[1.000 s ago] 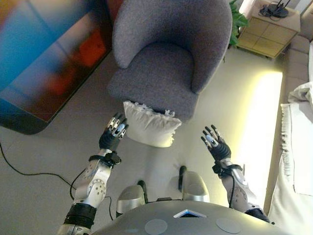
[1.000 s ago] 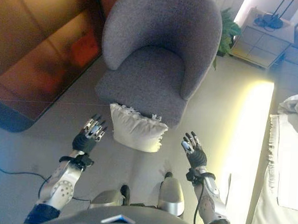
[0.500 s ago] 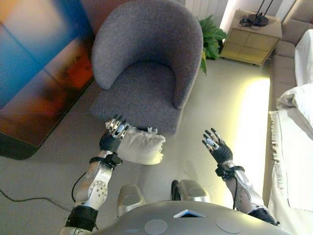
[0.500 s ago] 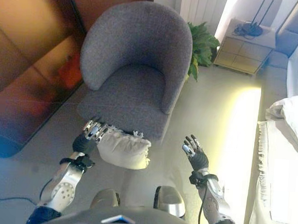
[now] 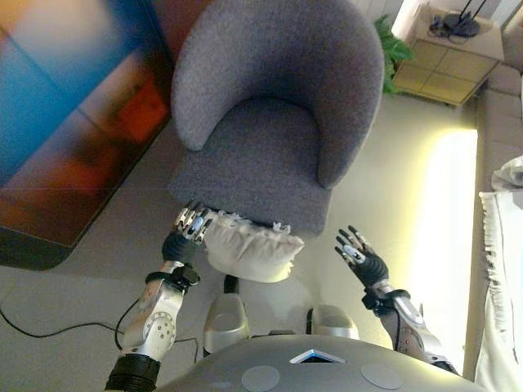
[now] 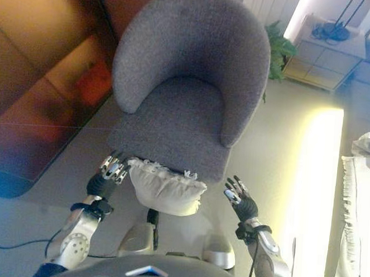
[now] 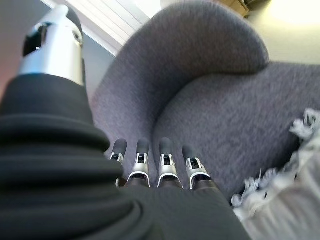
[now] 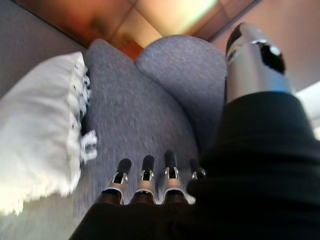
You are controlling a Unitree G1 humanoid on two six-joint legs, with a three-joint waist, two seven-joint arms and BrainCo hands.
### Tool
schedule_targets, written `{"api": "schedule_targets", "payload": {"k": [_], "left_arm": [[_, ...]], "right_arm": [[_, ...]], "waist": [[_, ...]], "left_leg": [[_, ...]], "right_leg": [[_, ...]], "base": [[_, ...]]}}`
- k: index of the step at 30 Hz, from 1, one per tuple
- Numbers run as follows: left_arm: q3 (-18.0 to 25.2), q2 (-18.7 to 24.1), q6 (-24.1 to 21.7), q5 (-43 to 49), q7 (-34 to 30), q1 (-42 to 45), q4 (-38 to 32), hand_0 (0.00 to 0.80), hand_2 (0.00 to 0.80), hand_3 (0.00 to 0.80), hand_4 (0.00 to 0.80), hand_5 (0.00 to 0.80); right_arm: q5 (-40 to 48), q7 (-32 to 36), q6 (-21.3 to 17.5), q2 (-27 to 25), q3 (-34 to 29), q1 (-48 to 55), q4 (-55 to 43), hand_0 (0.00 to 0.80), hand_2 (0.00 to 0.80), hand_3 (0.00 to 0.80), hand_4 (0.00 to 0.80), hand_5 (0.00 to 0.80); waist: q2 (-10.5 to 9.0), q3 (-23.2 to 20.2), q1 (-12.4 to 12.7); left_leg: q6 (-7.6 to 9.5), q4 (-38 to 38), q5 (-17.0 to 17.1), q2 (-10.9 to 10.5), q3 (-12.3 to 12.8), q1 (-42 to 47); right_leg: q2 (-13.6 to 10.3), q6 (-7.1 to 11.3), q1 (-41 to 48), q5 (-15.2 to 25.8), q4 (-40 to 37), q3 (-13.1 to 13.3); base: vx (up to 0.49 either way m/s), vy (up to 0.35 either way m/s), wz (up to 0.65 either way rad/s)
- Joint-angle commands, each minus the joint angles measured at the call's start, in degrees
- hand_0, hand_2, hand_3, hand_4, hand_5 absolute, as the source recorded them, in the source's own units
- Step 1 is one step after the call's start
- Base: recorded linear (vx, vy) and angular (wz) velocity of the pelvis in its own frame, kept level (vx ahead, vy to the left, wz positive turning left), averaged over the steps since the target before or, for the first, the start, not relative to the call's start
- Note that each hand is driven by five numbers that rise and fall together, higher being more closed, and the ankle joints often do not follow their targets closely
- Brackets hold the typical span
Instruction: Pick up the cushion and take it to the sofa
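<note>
A cream cushion (image 5: pixel 249 251) with a frilled edge leans on the floor against the front of a grey armchair (image 5: pixel 261 139). It also shows in the left wrist view (image 7: pixel 285 205) and the right wrist view (image 8: pixel 40 135). My left hand (image 5: pixel 186 233) is open, fingers straight, right beside the cushion's left edge. My right hand (image 5: pixel 359 255) is open, fingers spread, a short way off to the cushion's right and not touching it.
A large dark screen or panel (image 5: pixel 65 114) lies along the left. A wooden side cabinet (image 5: pixel 449 53) and a green plant (image 5: pixel 395 49) stand at the far right. A pale sofa edge with white cloth (image 5: pixel 502 245) runs down the right side.
The view has shifted as I stepped closer to the armchair. My left hand stays by the cushion's left edge and my right hand has come nearer its right side.
</note>
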Motion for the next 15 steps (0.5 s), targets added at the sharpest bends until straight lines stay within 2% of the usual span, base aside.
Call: {"api": "schedule_targets", "payload": {"k": [1,3,4,7,9,12,15], "left_arm": [[1.84,2.04,-3.55,0.21,-4.25,0.58,-5.29,0.0,0.0,0.0,0.0,0.0],[2.18,2.63,-3.27,-0.56,-4.18,0.3,-4.76,0.0,0.0,0.0,0.0,0.0],[2.4,2.63,-2.91,-1.55,-4.09,-0.6,-3.82,0.0,0.0,0.0,0.0,0.0],[2.62,2.56,-2.86,-0.44,-1.4,-3.36,-0.52,0.0,0.0,0.0,0.0,0.0],[2.9,2.7,-2.48,1.28,0.68,-4.75,0.52,0.0,0.0,0.0,0.0,0.0],[3.17,3.15,-3.51,2.29,3.25,-5.97,0.91,0.0,0.0,0.0,0.0,0.0],[3.18,2.88,-4.7,1.63,4.91,-8.49,1.81,0.0,0.0,0.0,0.0,0.0]], "right_arm": [[1.88,-1.09,-2.0,-1.36,-2.24,-0.85,-6.03,0.0,0.0,0.0,0.0,0.0],[1.17,-0.75,-2.18,-0.46,-2.6,0.08,-5.78,0.0,0.0,0.0,0.0,0.0],[0.93,-0.48,-2.34,0.2,-2.71,0.36,-5.55,0.0,0.0,0.0,0.0,0.0],[0.82,-1.94,-3.25,1.7,-2.36,-0.19,-4.35,0.0,0.0,0.0,0.0,0.0],[0.55,-2.59,-4.07,2.7,-1.73,-1.38,-2.45,0.0,0.0,0.0,0.0,0.0],[0.54,-1.87,-4.57,2.74,-1.18,-3.06,-1.64,0.0,0.0,0.0,0.0,0.0],[1.44,-0.9,-5.33,1.73,-1.16,-6.68,-0.57,0.0,0.0,0.0,0.0,0.0]], "waist": [[1.7,-1.68,1.6],[1.1,-2.47,1.82],[1.07,-2.94,1.75],[0.91,-3.77,1.82],[0.63,-3.85,2.36],[0.36,-2.79,2.34],[-0.06,-0.37,1.5]], "left_leg": [[-0.64,-0.34,3.47,3.82,-2.55,-6.57],[1.1,-0.64,2.48,2.3,-1.09,-5.62],[2.25,-0.87,1.8,1.46,-0.35,-5.04],[4.06,0.11,-0.38,-0.09,0.88,-4.24],[3.93,0.57,-0.84,-0.54,1.5,-3.85],[2.51,0.73,-0.96,-0.35,2.78,-3.25],[1.23,1.45,-1.57,0.52,2.29,-4.03]], "right_leg": [[-0.04,1.29,3.8,1.39,3.86,-3.13],[-2.52,2.74,2.94,5.83,7.95,-4.05],[-3.52,2.73,1.92,8.75,11.18,-3.97],[-4.79,1.62,-0.78,12.15,16.74,-4.81],[-6.0,1.15,-1.22,12.97,13.77,-6.79],[-6.44,0.96,-3.69,12.97,2.7,-9.06],[-6.11,2.11,-8.74,16.23,-3.83,-6.59]], "base": [[0.338,0.276,-0.09],[0.298,0.274,-0.08],[0.279,0.274,-0.09],[0.231,0.175,-0.19],[0.175,0.015,-0.11],[0.067,-0.081,-0.33],[-0.07,-0.148,-0.57]]}}
